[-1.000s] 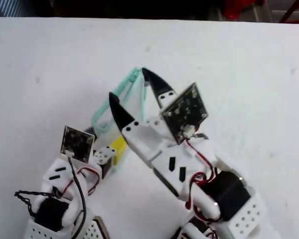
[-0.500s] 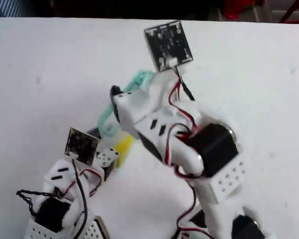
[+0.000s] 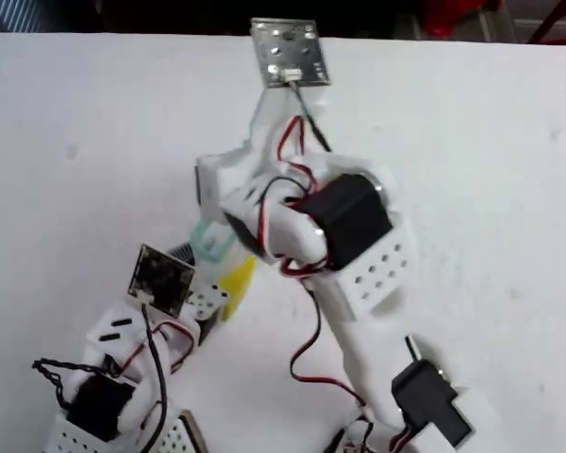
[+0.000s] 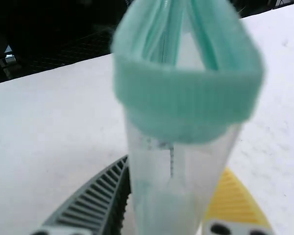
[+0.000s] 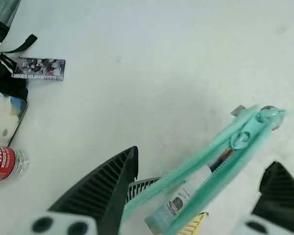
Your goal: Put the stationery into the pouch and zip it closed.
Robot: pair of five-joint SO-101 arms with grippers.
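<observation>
A clear plastic pouch edged in mint-green woven tape sits left of the middle of the white desk, toward its near edge. The left gripper is clamped on one end of it. A grey ribbed finger presses one soft wall and a ribbed yellow finger presses the other, with the tape curling into a loop just beyond them.

Over the pouch reaches the right arm, white moulded plastic with a black motor block and loose red and black wires. The right gripper is spread wide and grips nothing. Its two black, wedge-shaped ribbed fingers straddle the pouch without touching it.

Between them the two mint bands of the zip run side by side, slightly apart, and meet at the translucent zip slider near the far end. Through the clear wall shows stationery: a pale, rounded piece with a printed label, and a thin red item beside it.

A plastic bottle with a red label lies well apart.
</observation>
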